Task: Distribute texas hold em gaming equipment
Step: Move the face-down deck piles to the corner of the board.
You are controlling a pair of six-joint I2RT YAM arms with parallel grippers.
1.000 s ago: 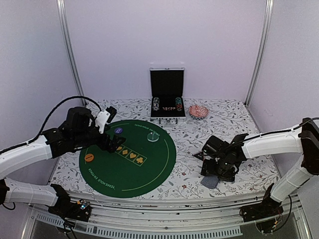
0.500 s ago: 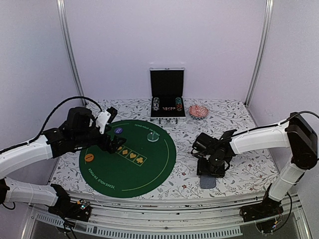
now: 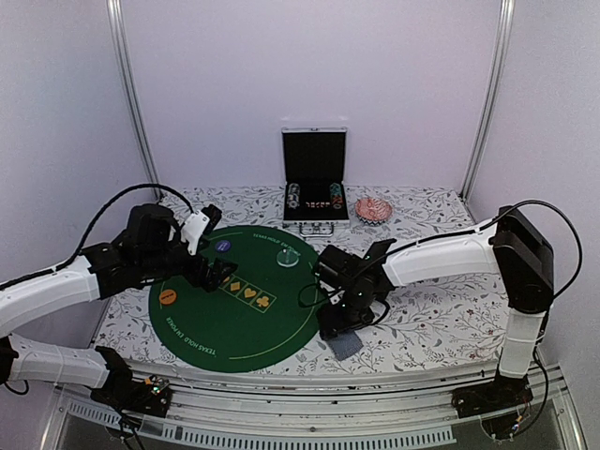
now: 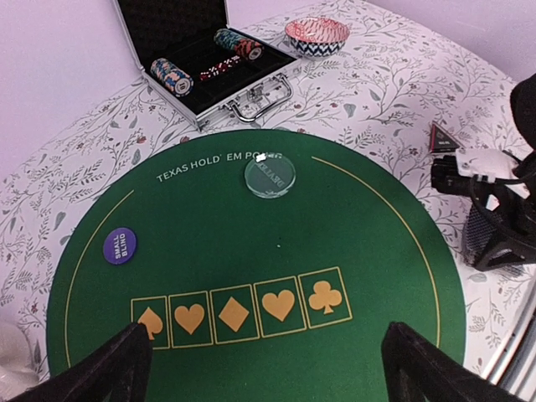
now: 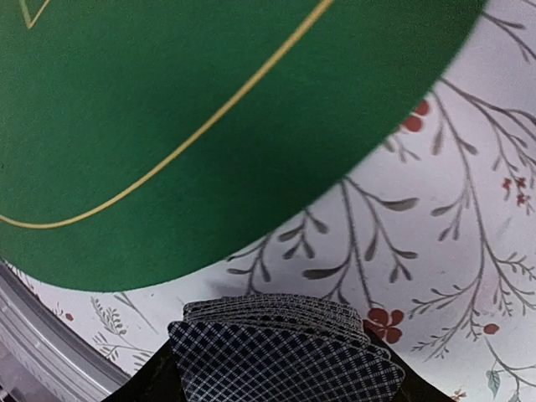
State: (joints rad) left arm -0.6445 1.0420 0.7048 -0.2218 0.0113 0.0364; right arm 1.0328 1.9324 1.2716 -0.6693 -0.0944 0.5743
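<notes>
Currently the deck of cards (image 5: 285, 347), its checkered backs slightly fanned, is pinched in the right tool (image 3: 339, 326) — over the floral tabletop (image 5: 469, 209), just beside the near edge of the green mat (image 5: 167, 126). On the mat lie a dark blue disc (image 4: 119, 245), a pale disc (image 4: 270, 174) and an orange disc (image 3: 168, 297). The left tool (image 4: 266, 352) hangs above the mat — jaws spread wide.

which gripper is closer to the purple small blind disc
Left. The left gripper hovers just beside the small blind disc; the right gripper, holding the card deck, is at the right edge of the mat.
</notes>
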